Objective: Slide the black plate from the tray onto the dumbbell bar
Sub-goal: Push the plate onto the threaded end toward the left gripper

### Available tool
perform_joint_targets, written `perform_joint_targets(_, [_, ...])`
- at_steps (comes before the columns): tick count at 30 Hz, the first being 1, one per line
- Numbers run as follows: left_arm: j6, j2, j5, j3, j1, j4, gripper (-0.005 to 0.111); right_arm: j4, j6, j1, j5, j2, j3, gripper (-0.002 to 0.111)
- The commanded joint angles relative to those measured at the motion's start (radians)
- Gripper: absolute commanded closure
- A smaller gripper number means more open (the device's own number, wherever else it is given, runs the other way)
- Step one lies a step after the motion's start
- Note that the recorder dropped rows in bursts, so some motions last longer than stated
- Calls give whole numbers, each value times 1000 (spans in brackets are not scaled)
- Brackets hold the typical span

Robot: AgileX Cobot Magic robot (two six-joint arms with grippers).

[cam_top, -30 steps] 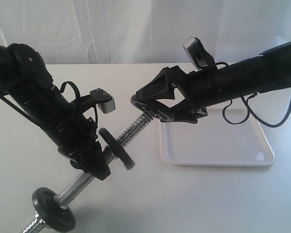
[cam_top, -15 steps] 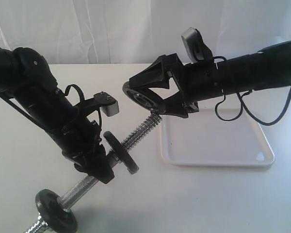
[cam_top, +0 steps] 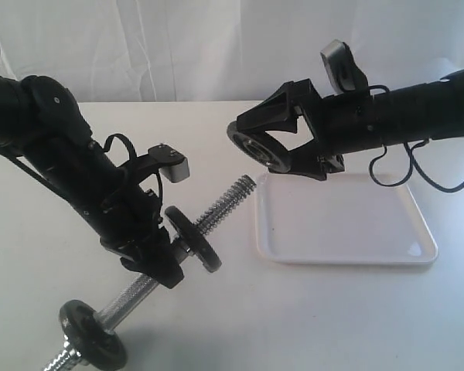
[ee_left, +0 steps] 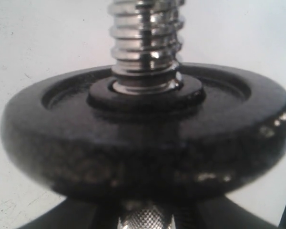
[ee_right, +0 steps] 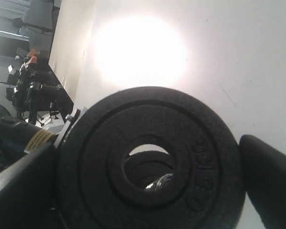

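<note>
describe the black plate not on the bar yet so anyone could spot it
Above the left end of the white tray, the right gripper holds the black plate in the air. Unlike the two discs on the dumbbell bar, its centre hole is empty.

The exterior camera looks down from a distance across the table (cam_top: 294, 309), the left wrist camera sits very close along the dumbbell bar (ee_left: 145, 43), and the right wrist camera peers closely through the black plate (ee_right: 200, 143) at that same bar.
</note>
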Motion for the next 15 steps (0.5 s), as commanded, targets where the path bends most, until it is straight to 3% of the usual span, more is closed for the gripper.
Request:
perform_joint_targets(1, [-38,-47,28,-22,-2,-333,107,88,-22,-4,37,-19,26,108])
perform_joint_targets(15, [-44,-47,26,-22,-2,-333,107,144,-63,-4,-27,-19,96,108])
